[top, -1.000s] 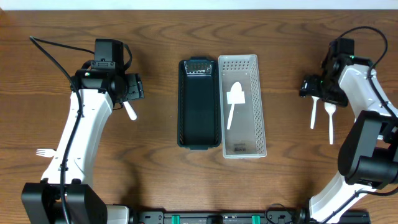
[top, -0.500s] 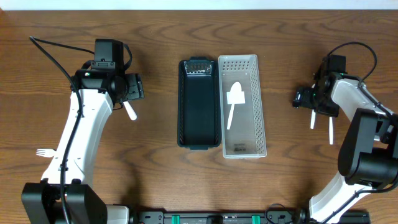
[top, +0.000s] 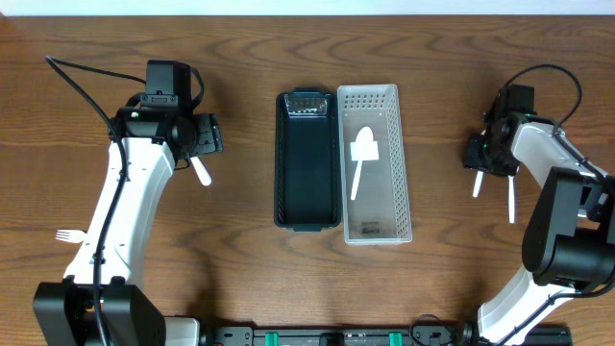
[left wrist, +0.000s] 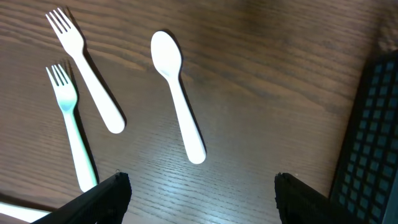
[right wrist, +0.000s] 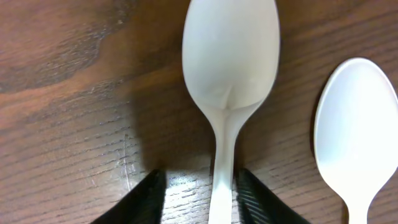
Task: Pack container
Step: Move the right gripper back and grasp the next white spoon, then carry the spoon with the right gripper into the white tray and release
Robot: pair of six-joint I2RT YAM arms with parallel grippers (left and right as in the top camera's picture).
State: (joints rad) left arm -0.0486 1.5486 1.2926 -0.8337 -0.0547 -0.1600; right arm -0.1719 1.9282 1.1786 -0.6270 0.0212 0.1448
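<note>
1. The left gripper (left wrist: 202, 186) hangs over the worktop (left wrist: 267, 74) with its fingers (left wrist: 107, 198) wide and nothing between them.
   - The left spoon (left wrist: 177, 93) lies flat at 12 o'clock from the gap, handle end nearest and bowl farthest.
   - The near fork (left wrist: 69, 124) and far fork (left wrist: 84, 71) lie at 10 o'clock, just beside each other.
   - Risk: a straight drop would probably land short of the handle. So wide a close could also sweep the near fork in with the spoon.

2. The black container (top: 307, 207) and the clear perforated container (top: 400, 192) stand side by side, touching, at the middle of the worktop.
   - The packed spoon (top: 360, 152) lies in the clear one, and the black one looks empty.
   - Risk: a release too near the shared wall could put a piece in the wrong container.

3. The right gripper (right wrist: 200, 182) has its fingers narrow around the handle of the target spoon (right wrist: 230, 56).
   - The bowl is at 12 o'clock and the handle runs to 6 o'clock between them.
   - Worktop still shows between the handle and the 7 o'clock finger (right wrist: 146, 199).
   - The 5 o'clock finger (right wrist: 264, 200) sits close against the handle, and I cannot tell whether it touches.
   - Risk: closing off-centre may push the thin handle sideways, or let it slip flat beneath the pads.
   - A swing could knock the neighbouring spoon (right wrist: 354, 137) at 3 o'clock.
</note>
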